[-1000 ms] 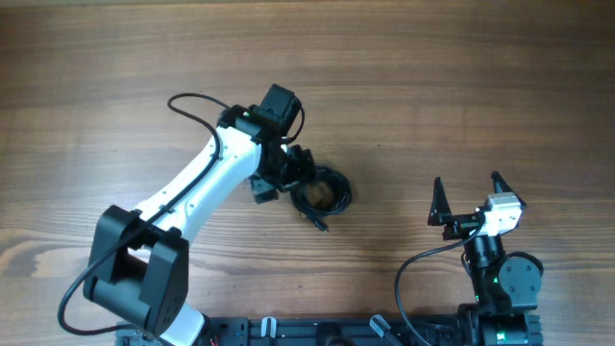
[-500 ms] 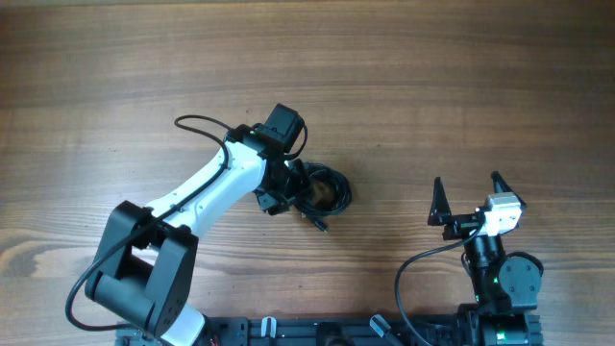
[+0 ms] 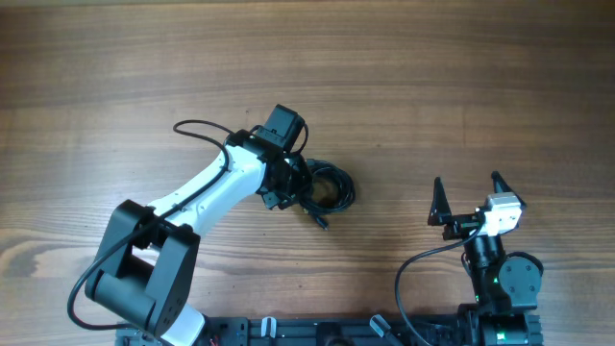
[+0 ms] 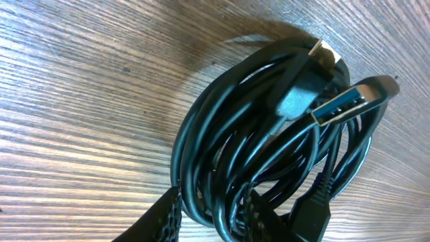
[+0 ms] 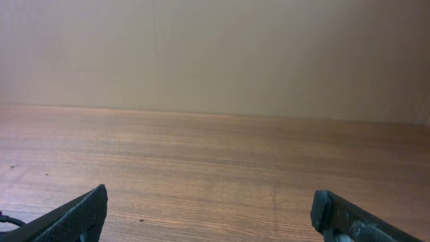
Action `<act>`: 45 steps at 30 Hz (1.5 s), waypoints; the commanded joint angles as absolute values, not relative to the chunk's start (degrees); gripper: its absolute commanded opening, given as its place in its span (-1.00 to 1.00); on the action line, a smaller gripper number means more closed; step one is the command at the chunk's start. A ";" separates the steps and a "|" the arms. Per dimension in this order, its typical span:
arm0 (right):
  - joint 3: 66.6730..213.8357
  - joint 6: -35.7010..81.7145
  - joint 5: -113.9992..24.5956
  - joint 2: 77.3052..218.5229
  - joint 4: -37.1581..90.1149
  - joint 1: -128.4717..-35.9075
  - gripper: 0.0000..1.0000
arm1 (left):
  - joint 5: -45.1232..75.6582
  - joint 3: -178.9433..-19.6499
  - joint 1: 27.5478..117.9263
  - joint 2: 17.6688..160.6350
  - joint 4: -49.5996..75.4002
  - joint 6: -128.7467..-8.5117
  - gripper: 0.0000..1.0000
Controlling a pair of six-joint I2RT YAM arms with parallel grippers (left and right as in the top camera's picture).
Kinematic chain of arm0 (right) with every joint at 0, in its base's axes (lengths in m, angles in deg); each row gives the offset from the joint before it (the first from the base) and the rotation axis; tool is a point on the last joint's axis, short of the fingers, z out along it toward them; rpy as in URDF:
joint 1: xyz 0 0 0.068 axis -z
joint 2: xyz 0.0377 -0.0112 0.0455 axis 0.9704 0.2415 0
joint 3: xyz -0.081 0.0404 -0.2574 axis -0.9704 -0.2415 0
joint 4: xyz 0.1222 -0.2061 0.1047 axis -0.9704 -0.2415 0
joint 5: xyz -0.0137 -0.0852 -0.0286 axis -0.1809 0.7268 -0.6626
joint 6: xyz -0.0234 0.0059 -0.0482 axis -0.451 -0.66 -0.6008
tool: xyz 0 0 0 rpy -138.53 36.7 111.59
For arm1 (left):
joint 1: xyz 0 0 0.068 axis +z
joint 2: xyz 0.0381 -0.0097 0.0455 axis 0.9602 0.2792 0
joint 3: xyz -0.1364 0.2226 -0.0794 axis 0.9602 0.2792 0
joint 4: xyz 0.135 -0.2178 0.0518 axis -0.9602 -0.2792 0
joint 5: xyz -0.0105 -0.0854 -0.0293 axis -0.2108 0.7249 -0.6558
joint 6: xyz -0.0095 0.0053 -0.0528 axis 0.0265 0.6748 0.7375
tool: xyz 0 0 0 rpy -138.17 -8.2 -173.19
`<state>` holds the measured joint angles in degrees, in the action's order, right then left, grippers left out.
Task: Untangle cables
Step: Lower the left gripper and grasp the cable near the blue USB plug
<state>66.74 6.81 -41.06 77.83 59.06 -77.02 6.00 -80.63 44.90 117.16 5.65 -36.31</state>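
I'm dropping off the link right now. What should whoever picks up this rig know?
Left gripper: down at the cables, fingers straddling several strands at the coil's edge. Whether they are clamped cannot be told.
Right gripper: open, empty, near its own base, apart from the cables.
Cables: one bunched coil near the middle of the table, with plugs lying across it.
Done: nothing separated.
Left: pull the cords apart; the right arm will probably have to help hold the bundle.
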 commanded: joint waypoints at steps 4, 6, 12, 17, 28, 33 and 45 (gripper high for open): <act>66.74 6.16 -40.08 77.41 59.21 -77.30 0.99 | 5.37 -80.11 44.79 117.82 6.31 -35.59 -0.21; 66.74 6.13 -40.08 77.41 59.21 -77.30 0.99 | 5.15 -80.13 45.71 117.82 6.38 -38.48 -0.25; 66.74 6.16 -40.08 77.41 59.21 -77.30 0.99 | 9.93 -80.89 49.32 117.80 6.44 -43.29 -0.21; 66.74 6.16 -40.08 77.41 59.21 -77.30 0.99 | 14.11 -84.81 48.81 117.58 2.00 -44.73 -0.20; 66.74 6.13 -40.08 77.41 59.21 -77.30 0.99 | 2.77 -84.15 40.90 123.33 0.47 -42.72 0.47; 66.74 6.13 -40.08 77.41 59.23 -77.30 0.99 | -2.31 -84.15 42.61 124.07 5.55 -42.98 -0.57; 66.74 6.13 -40.08 77.41 59.21 -77.30 0.99 | 0.58 -84.85 49.86 124.00 23.36 -43.75 -0.24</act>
